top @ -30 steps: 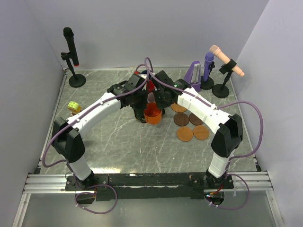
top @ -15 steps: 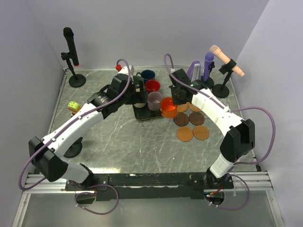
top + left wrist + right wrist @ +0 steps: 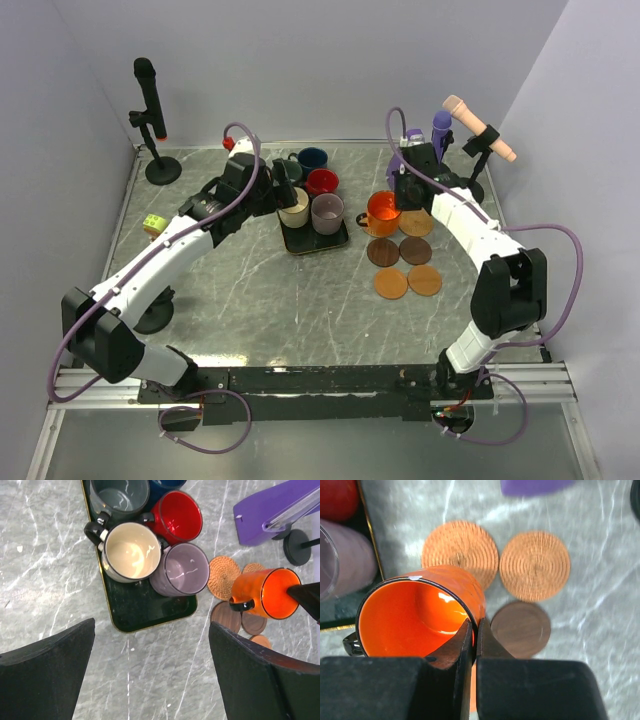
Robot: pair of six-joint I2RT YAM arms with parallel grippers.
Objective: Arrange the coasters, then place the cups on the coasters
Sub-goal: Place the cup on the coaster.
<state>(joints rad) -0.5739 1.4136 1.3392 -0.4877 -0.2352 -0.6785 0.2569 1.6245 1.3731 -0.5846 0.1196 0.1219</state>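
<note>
Right end effector [image 3: 474, 630] pinches the orange cup [image 3: 415, 615] by its rim; the cup hangs tilted beneath it, tan coaster [image 3: 460, 552] just ahead. Left end effector [image 3: 152, 630] is spread wide. Risk: thin rim grip slips, so the cup lands off-centre and shoves neighbouring coasters.

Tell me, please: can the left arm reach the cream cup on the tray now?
Probably yes. The left gripper is open above the tray, and nothing covers the cream cup. The mauve cup stands close beside it, but the side at the tray's edge looks free.
</note>
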